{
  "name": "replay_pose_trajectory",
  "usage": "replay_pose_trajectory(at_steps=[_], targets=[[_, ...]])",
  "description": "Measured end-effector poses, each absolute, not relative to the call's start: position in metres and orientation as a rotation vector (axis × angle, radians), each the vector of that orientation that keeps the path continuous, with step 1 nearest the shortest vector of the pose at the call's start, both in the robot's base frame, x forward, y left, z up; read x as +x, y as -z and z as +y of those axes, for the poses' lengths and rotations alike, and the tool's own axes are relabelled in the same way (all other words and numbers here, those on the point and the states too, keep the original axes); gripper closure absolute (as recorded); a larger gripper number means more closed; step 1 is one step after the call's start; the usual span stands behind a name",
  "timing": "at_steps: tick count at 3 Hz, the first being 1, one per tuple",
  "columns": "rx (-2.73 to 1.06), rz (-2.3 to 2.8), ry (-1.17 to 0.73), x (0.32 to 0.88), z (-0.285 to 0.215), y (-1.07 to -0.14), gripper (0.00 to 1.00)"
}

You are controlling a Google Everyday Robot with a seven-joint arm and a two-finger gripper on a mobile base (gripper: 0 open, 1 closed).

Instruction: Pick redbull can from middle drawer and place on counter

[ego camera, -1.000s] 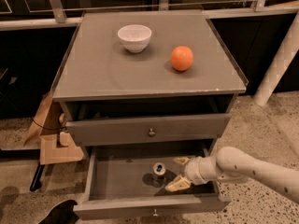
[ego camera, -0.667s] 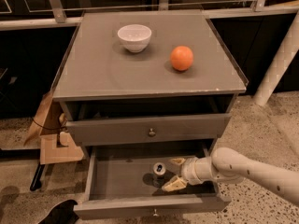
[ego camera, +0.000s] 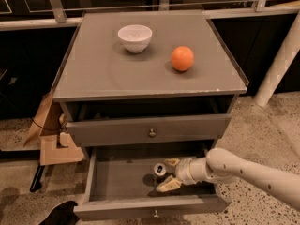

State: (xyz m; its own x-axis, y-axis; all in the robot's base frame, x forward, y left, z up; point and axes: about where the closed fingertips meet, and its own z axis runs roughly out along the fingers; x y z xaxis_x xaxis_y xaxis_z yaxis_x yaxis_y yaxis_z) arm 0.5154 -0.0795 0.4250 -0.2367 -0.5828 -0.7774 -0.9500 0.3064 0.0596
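Single high front view, angled down on counter (ego camera: 117, 76), fairly near, pincer (ego camera: 166, 174) in middle drawer (ego camera: 119, 184) lower right.

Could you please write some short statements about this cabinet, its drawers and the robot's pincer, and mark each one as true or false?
1. The redbull can is inside the middle drawer. True.
2. The pincer hovers above the counter. False: it is down inside the middle drawer, right at the can, with its fingers open.
3. An orange lies on the counter, to the right of a white bowl in the picture. True.
4. The middle drawer is pushed shut. False: it is pulled far out, so that its floor shows.
5. The orange lies in the bowl. False: the two stand apart on the counter.
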Motion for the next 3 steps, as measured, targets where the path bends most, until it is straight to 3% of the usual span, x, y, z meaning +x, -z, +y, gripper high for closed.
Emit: replay_pose_trajectory(at_steps=[2, 3], targets=[[-1.369, 1.847, -0.771, 0.519, -0.054, -0.431, 0.28], [-1.37, 1.845, -0.772, 0.519, -0.053, -0.431, 0.45]])
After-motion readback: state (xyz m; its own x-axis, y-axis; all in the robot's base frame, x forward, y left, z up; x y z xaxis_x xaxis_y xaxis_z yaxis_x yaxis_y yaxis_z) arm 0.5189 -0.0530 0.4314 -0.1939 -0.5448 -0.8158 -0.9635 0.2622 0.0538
